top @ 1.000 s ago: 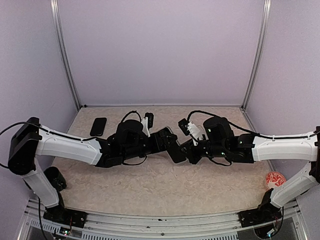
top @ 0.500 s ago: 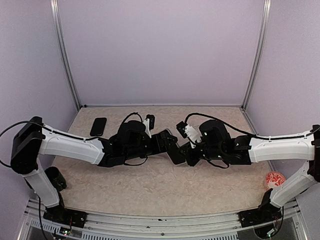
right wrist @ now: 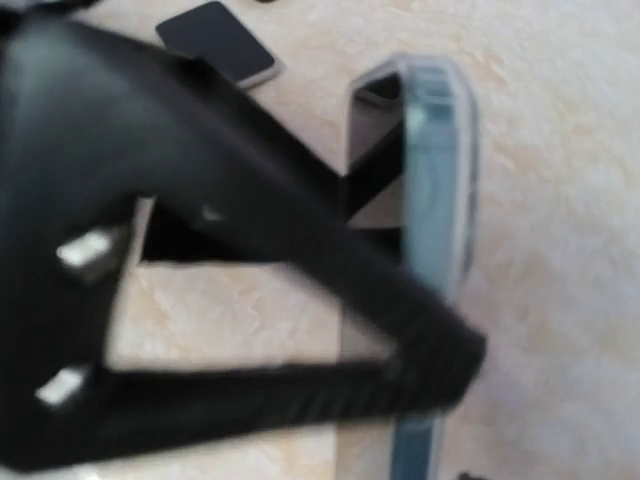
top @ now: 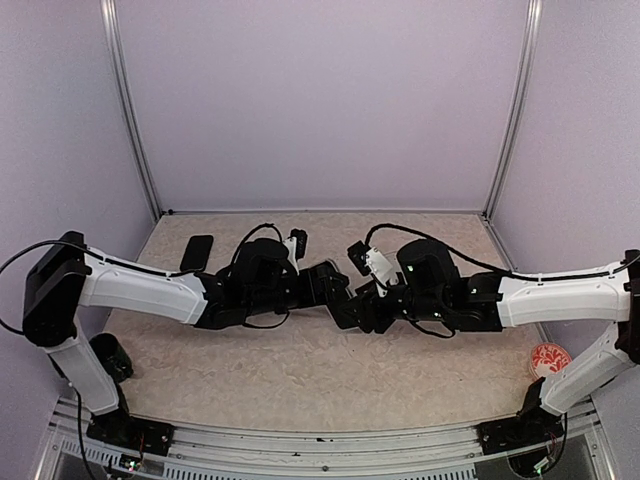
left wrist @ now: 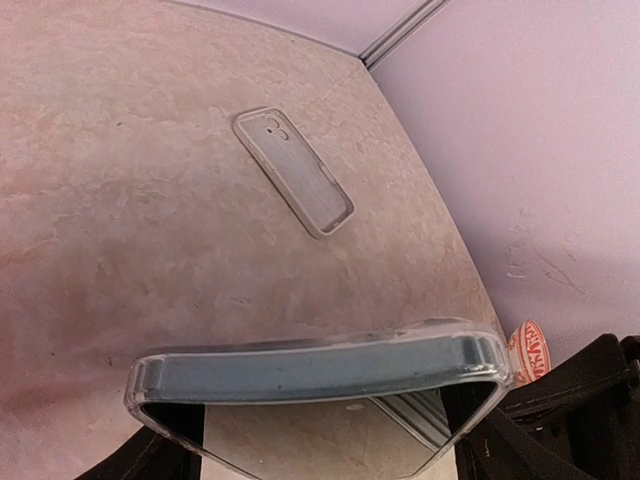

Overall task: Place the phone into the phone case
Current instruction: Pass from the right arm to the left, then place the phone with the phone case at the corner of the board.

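**Over mid-table: cased phone held where the two arms meet**

Above the middle of the table (left wrist: 120, 150), my left gripper (left wrist: 320, 435) stands wide, clamped across the narrow width of the phone case (left wrist: 487, 358), one finger on each long side. The phone (left wrist: 320, 372) shows as a blue-grey band inside the clear rim. Along this end I judge it seated, but I cannot check the rest of the shell.

Gripping the sides makes sense to me. It leaves the far end and both faces free for the other arm to press or square up. Holding the pair off the surface, as it appears to be, puts it within reach of both arms.

My right gripper (top: 355, 303) sits just beside that far end. Its wrist view is blurred, with one dark finger crossing in front of the case. Its jaws stand a little over half open, but I cannot tell whether they touch the case.

The long axis runs crosswise to the left gripper's fingers. A glossy face is turned to the left wrist camera. From the right wrist I see it edge-on, its long edge running up the frame. An empty spare case (left wrist: 293, 172) and a black phone (top: 197, 253) lie flat, well apart from it.
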Available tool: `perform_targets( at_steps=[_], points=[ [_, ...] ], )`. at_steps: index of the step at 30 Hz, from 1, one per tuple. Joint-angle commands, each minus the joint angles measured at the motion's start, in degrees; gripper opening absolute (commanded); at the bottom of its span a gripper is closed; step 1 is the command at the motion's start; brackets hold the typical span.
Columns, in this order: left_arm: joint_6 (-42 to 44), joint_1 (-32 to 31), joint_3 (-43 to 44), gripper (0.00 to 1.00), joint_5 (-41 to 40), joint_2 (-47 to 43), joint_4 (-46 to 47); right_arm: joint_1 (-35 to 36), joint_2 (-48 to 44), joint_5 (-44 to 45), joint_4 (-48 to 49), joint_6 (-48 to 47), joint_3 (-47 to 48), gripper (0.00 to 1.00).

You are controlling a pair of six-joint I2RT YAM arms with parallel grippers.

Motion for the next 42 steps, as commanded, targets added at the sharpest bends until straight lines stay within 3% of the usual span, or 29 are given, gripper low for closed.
perform_targets(
  at_steps=[1, 6, 7, 8, 28, 42],
  points=[
    [3.86, 3.11, 1.17, 0.61, 1.02, -2.18, -0.42, 0.39, -1.65, 0.58, 1.62, -0.74, 1.19, 0.65],
    [7.76, 7.04, 1.85, 0.60, 3.10, -3.66, -4.30, 0.38, -2.75, 0.41, 1.18, -1.65, 0.42, 0.85],
    [8.67, 7.71, 2.09, 0.61, 3.11, -3.96, -5.37, 0.38, -2.98, 0.45, 1.21, -1.68, 0.16, 0.97],
    [9.59, 8.37, 2.47, 0.60, 3.06, -4.09, -6.43, 0.38, -3.19, 0.46, 1.35, -1.70, -0.08, 0.99],
    [33.24, 24.26, 19.12, 0.61, 1.87, 0.41, -27.21, 0.34, -5.26, 1.51, 1.45, -1.69, -3.23, 1.00],
    [36.92, 31.01, 26.18, 0.61, -2.35, 9.48, -33.48, 0.14, -6.98, 2.32, 1.53, -1.27, -5.80, 1.00]
  ],
)
